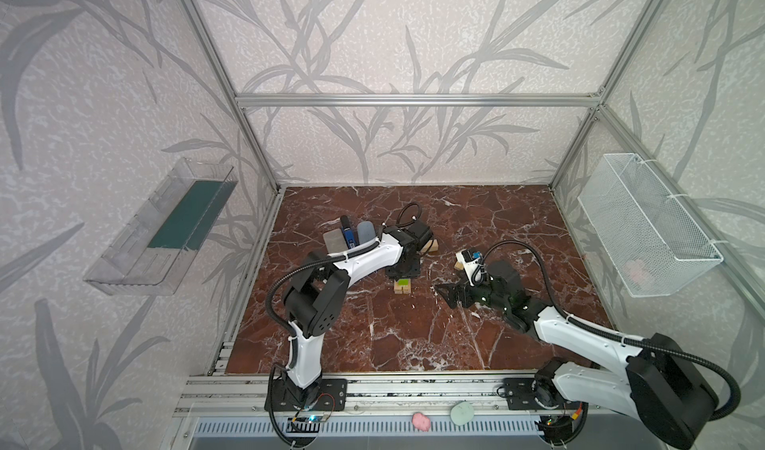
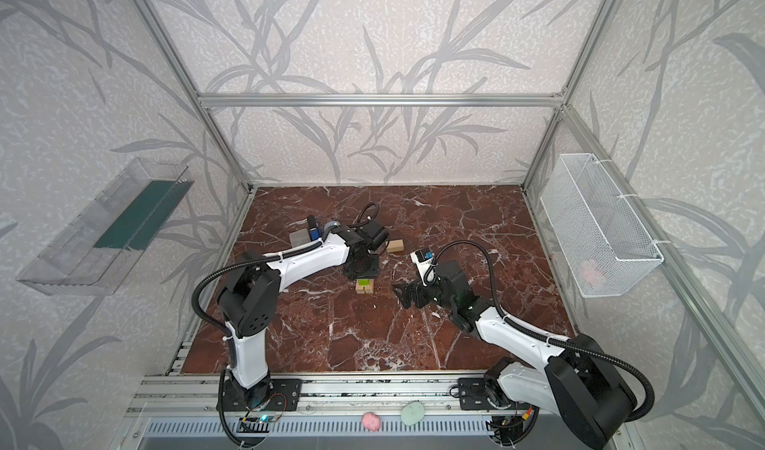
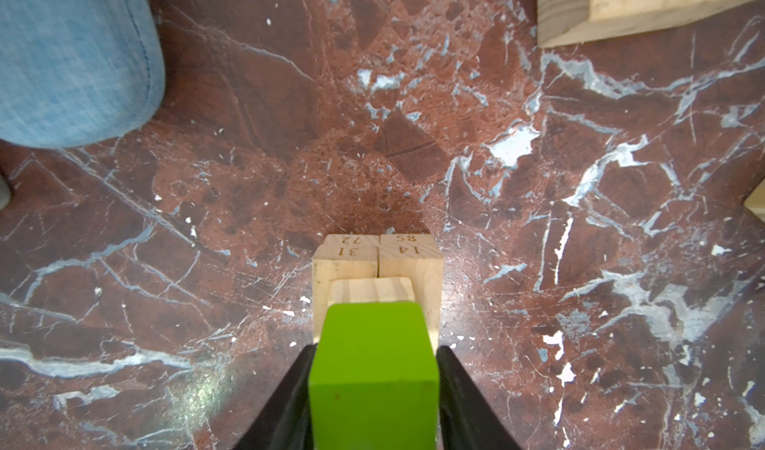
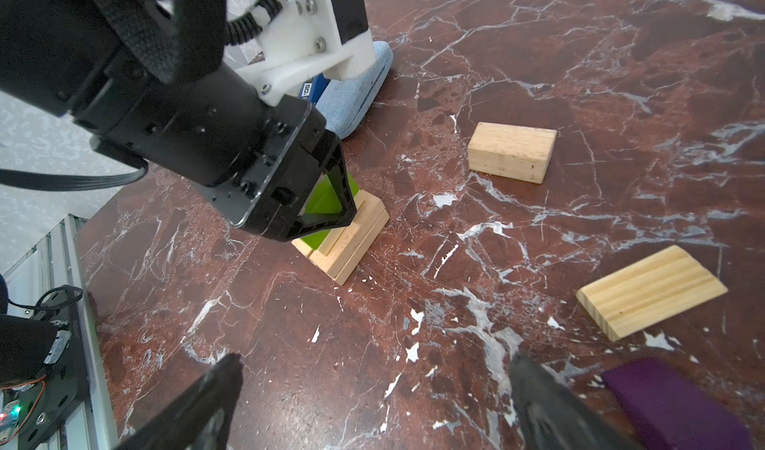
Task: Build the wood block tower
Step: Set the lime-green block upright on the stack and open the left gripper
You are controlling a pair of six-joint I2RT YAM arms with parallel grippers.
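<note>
The tower (image 1: 402,288) (image 2: 364,288) stands mid-table: paired tan wood blocks (image 3: 376,261) in two layers, one tan piece above, and the lime-green block (image 3: 372,365) (image 4: 321,203) on top. My left gripper (image 3: 374,348) (image 4: 331,207) points down over it, a finger close against each side of the green block; whether they still press it does not show. My right gripper (image 4: 376,363) (image 1: 445,296) hovers open and empty to the tower's right. Loose tan blocks (image 4: 511,152) (image 4: 650,290) and a purple block (image 4: 670,410) lie on the marble near it.
A light-blue fabric case (image 3: 70,54) (image 1: 365,231) lies with grey and dark-blue cases (image 1: 335,240) behind the left arm. A clear shelf (image 1: 165,228) hangs on the left wall, a white wire basket (image 1: 645,228) on the right. Pink (image 1: 421,422) and pale-green (image 1: 463,412) lumps sit by the front rail.
</note>
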